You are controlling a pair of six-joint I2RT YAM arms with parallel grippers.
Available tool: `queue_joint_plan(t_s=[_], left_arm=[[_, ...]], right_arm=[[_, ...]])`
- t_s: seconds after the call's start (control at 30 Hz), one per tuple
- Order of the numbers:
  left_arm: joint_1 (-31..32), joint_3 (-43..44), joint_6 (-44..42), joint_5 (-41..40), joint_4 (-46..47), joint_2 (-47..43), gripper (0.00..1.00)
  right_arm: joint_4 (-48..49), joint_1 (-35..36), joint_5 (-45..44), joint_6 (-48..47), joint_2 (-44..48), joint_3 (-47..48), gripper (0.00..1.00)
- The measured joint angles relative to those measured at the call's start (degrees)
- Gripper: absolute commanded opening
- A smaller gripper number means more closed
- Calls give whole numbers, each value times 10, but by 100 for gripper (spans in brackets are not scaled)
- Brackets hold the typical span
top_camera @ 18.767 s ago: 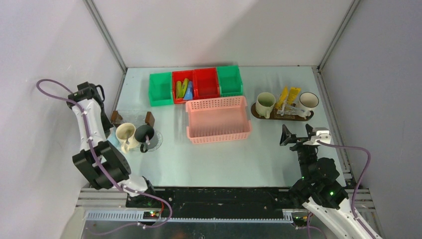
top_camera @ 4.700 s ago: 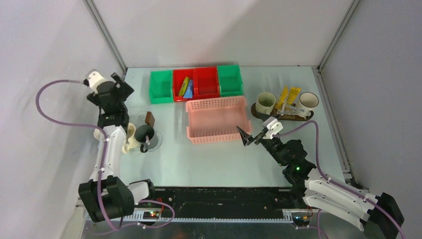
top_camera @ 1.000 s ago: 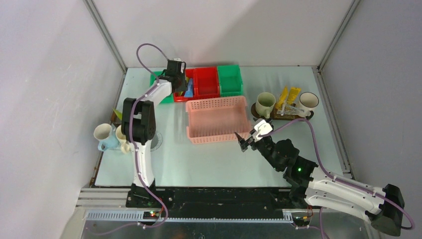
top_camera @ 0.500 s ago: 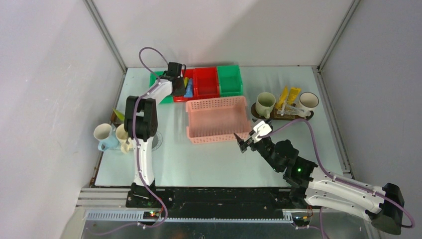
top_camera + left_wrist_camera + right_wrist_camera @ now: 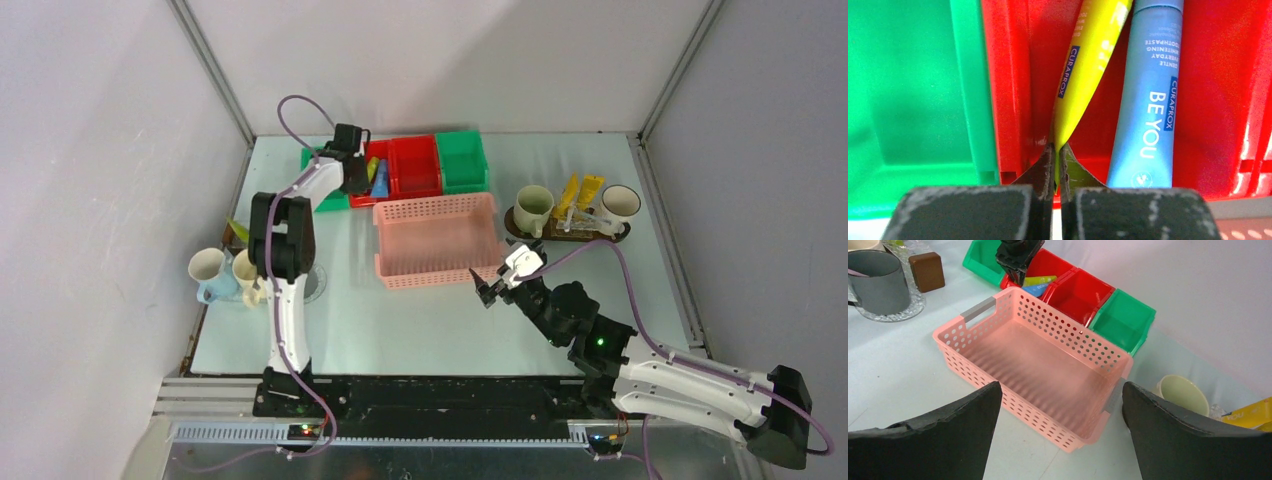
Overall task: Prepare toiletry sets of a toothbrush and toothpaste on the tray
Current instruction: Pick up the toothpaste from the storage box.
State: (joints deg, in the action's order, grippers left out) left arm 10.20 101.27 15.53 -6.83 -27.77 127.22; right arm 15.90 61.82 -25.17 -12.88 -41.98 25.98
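Observation:
My left gripper [image 5: 1056, 155] is shut on the crimped end of a yellow toothpaste tube [image 5: 1087, 70] in the left red bin [image 5: 1013, 85]; it shows in the top view [image 5: 352, 172]. A blue tube [image 5: 1148, 85] lies beside the yellow one. My right gripper [image 5: 497, 283] hangs open and empty over the table in front of the pink basket [image 5: 1038, 365]. The dark wooden tray [image 5: 566, 234] at the right holds a pale green mug [image 5: 532, 208], a white mug [image 5: 620, 203], two yellow tubes [image 5: 579, 191] and a clear brush. Mugs [image 5: 225, 270] stand at the left.
A row of green and red bins [image 5: 440, 162] stands at the back. The pink basket [image 5: 437, 239] sits mid-table. A dark mug on a clear disc [image 5: 885, 287] and a brown block [image 5: 928, 270] show in the right wrist view.
The left gripper has moved from near the mugs at the left down into the red bin, holding the yellow tube. The right arm has moved from near the tray to in front of the pink basket.

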Motion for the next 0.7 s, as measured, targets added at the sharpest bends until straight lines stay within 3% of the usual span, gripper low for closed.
queue_joint_plan(t_s=[0.27, 0.7], left_arm=[[2, 14, -37, 13, -68, -52, 0], [26, 29, -121, 29, -179, -257, 0]], right_arm=[[6, 0, 1, -48, 4, 0, 97], [45, -42, 96, -122, 31, 1, 99]])
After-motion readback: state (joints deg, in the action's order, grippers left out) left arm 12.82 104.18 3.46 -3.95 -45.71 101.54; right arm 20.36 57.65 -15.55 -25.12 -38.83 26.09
